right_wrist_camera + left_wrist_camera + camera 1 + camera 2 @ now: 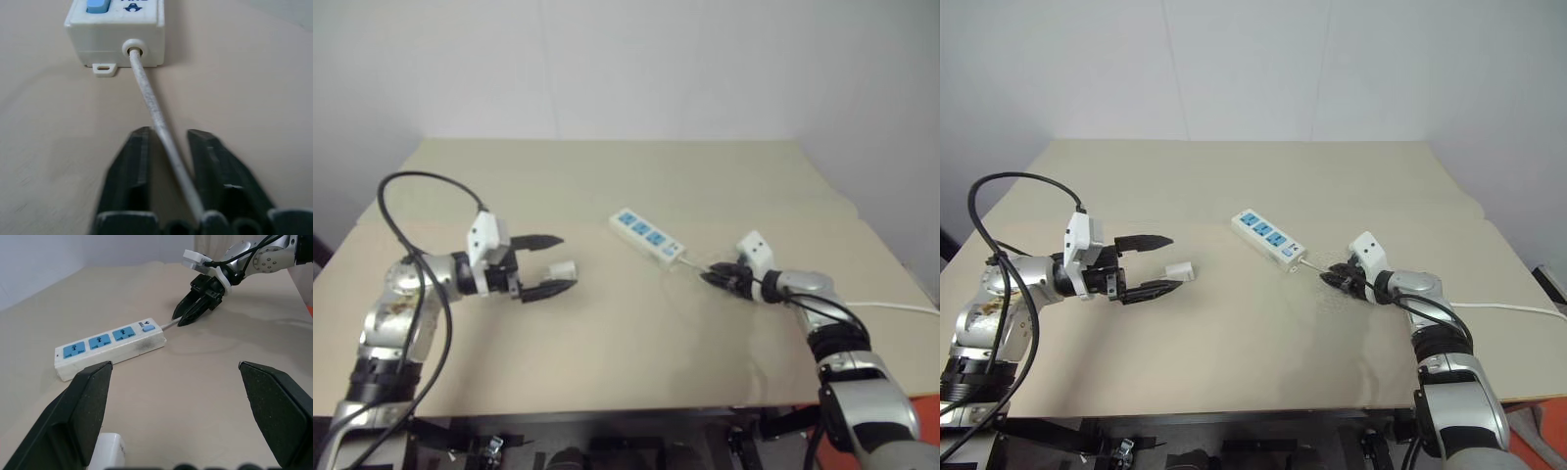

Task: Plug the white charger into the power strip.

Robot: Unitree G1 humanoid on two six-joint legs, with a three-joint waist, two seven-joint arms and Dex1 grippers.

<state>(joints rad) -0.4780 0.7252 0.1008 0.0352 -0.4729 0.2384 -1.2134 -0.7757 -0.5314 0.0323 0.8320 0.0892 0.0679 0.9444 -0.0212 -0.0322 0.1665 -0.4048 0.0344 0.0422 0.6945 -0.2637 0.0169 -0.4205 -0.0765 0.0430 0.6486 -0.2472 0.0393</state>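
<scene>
Right gripper (168,147): nearest the lens in my right wrist view; my two black fingers (129,171) are drawn in on the cord (146,93), which runs between them. A thin gap shows at the tips, so I judge a pinch, not yet proven firm.
Cord: thin and white, leaving the switch end of the power strip (647,236) and passing under my right arm toward 3 o'clock.
Left gripper (548,264): fingers wide apart, holding nothing, hovering low at 9 o'clock of the strip.
White charger (564,268): lying on the table (607,333), between my left fingers and close to one of them; I cannot tell whether it touches.
Power strip: flat on the table, centre, long axis running 10 to 4 o'clock, three blue socket faces up and all vacant. Well apart from the charger.
Step in hand: steadying the strip by its cord; charger not yet gripped.
Next move calls for: closing my left fingers squarely on the charger, lifting, turning its prongs down, carrying it toward 3 o'clock over a socket.
Obstructions: none between charger and strip. Risk: the cord hold may let the strip swivel under insertion force.
</scene>
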